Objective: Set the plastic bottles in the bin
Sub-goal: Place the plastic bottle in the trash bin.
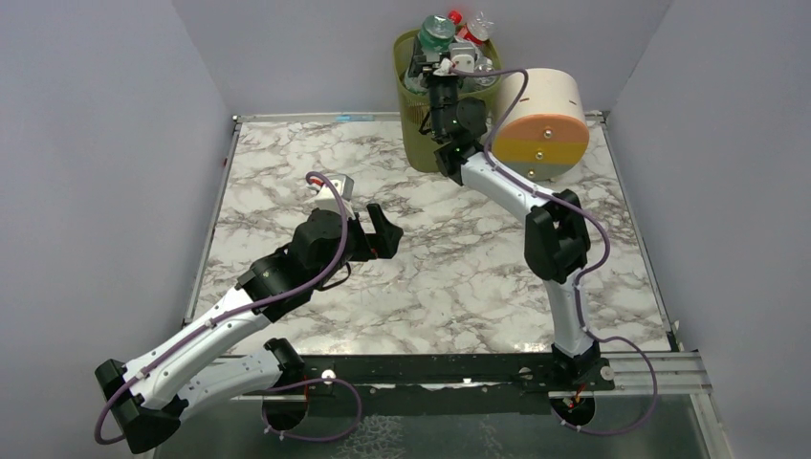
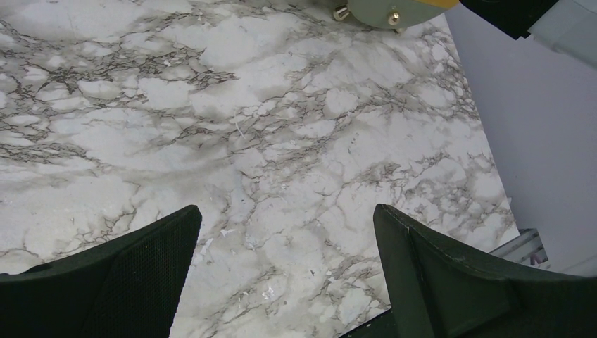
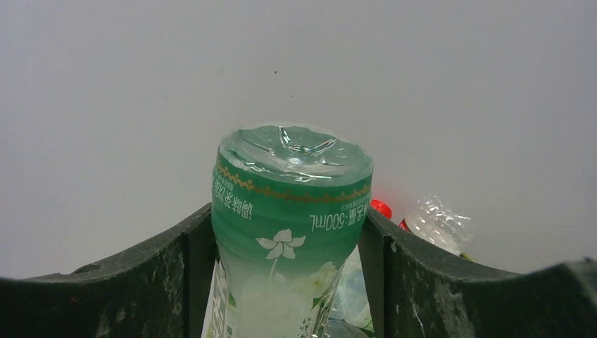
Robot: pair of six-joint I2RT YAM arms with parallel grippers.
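Bin (image 1: 418, 143) is seen at the far edge of the table (image 1: 459, 277), close to the back wall, with a drum (image 1: 540, 120) lying on its side and touching the bin's right flank. Bottles (image 1: 469, 27) are heaped in the bin above its rim, so that little room is left at the mouth. Directly over that mouth the right gripper (image 3: 288, 220) is held, and a green bottle (image 3: 292, 211) is clasped in it base-up, both fingers (image 3: 176, 282) being pressed against the label's sides. Just right of this bottle, a red cap (image 3: 381, 208) and a crumpled clear bottle (image 3: 436, 222) are seen poking above the rim, with only plain wall behind them. The right arm is stretched up from the near edge and crosses the bin's front wall. The left gripper (image 1: 378, 234) is found well in front of the bin and to its left, high over the middle of the table, its jaws spread wide with nothing between them but marble. A broad stretch of marble is left between it and the bin. From the left wrist, the drum's lower edge (image 2: 387, 10) is caught at the top, and the table's right edge is seen meeting the side wall.
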